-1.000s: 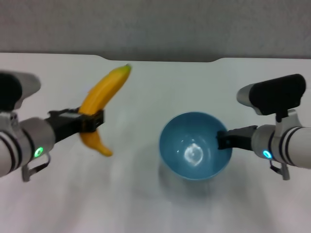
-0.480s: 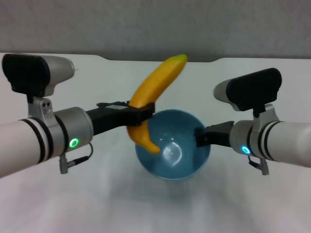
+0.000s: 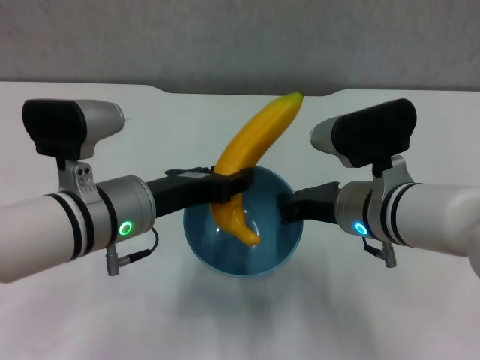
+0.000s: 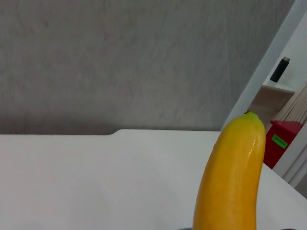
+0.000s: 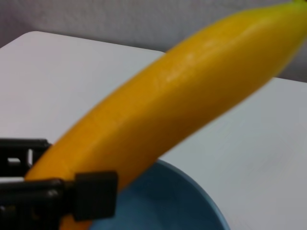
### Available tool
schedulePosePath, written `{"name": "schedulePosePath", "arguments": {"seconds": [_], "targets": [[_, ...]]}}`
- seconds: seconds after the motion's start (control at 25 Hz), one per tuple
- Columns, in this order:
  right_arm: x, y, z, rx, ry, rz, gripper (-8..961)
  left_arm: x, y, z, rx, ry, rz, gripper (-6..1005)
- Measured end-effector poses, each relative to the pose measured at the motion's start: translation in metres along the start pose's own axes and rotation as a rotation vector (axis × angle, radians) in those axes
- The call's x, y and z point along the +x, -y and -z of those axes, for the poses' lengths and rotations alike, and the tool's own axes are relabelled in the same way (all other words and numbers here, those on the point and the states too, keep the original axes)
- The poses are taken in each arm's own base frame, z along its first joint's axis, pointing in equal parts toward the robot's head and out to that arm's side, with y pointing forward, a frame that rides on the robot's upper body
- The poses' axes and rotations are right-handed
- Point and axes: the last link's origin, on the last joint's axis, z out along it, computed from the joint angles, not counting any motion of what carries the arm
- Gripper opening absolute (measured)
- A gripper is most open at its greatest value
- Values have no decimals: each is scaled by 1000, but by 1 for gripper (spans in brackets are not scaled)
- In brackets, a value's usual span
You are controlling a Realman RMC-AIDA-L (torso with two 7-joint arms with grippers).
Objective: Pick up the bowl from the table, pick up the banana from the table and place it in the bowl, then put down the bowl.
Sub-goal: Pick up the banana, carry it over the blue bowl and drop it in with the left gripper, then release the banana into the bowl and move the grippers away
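The light-blue bowl [image 3: 225, 255] hangs above the white table [image 3: 90, 315], held at its right rim by my right gripper [image 3: 289, 210], which is shut on it. My left gripper [image 3: 229, 187] is shut on the middle of the yellow-orange banana [image 3: 259, 146]. The banana stands steeply, its lower end over the bowl and its green tip up toward the far edge. The banana stands in the lower right of the left wrist view [image 4: 230, 182]. In the right wrist view the banana [image 5: 182, 96] crosses above the bowl's rim [image 5: 192, 206], with my left gripper's fingers [image 5: 91, 194] on it.
The table's far edge has a shallow notch [image 3: 247, 92] before a grey wall. In the left wrist view a shelf with a red box [image 4: 278, 143] stands off the table's side.
My left arm has carried the banana rightward and brought its end over the bowl. My right arm has moved the bowl leftward to meet it.
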Motion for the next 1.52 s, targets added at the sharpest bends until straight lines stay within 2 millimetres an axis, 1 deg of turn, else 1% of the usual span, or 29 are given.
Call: {"name": "schedulePosePath", "arguments": {"seconds": [0.48, 0.64, 0.72, 0.8, 0.92, 0.96, 1.0, 1.04, 1.16, 1.24, 1.36, 1.52], "targets": [[-1, -1, 1, -1, 4, 11, 86, -5, 9, -4, 17, 6, 4, 635], [0, -1, 1, 1, 0, 12, 89, -4, 11, -3, 26, -1, 4, 719], [1, 1, 1, 5, -4, 7, 91, -2, 17, 1, 41, -12, 10, 762], [3, 4, 1, 12, -12, -1, 92, 1, 26, 8, 69, -27, 18, 804], [1, 8, 1, 23, -42, -14, 95, 3, 46, 21, 130, -51, 27, 867], [-2, 10, 2, 29, -62, -16, 95, 3, 63, 33, 190, -65, 20, 885], [-3, 10, 2, 30, -67, -18, 96, 3, 69, 38, 214, -69, 15, 903], [-3, 10, 2, 30, -67, -18, 97, 3, 69, 38, 214, -69, 15, 903], [-8, 13, 1, 27, -72, -54, 99, 2, 93, 58, 305, -85, 12, 903], [-9, 17, -2, 23, -94, -96, 101, 0, 102, 66, 342, -89, 18, 903], [-6, 26, -11, 37, -146, -143, 103, -8, 111, 75, 381, -88, 30, 903], [-2, 37, -18, 63, -196, -180, 106, -17, 118, 79, 413, -79, 35, 903]]}}
